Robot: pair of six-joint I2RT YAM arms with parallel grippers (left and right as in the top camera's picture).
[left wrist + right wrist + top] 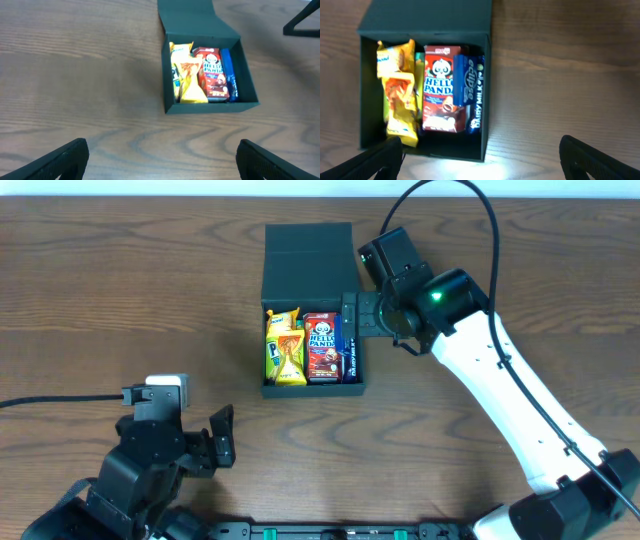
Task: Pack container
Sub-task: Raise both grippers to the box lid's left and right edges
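Nearest the robot's base, on the left, the left gripper (222, 440) hangs over the table (100, 300) with its fingers spread wide and nothing between them, well apart from the work. Farther on, mid-table, sits the container (312, 389), open, its lid flap (308, 242) thrown back beyond the far wall. Inside, lying lengthwise near to far, I count one red Hello Panda box (322, 345) in the middle, two yellow packets (285, 345) to its left as far as I can tell, and what look like two blue packets (348, 355) against the right wall. The right gripper (350, 317) hovers at that right wall, fingers spread, holding nothing. The box looks full to me, so closing should come next: the flap lies just far and left of the right gripper, much the nearer arm.
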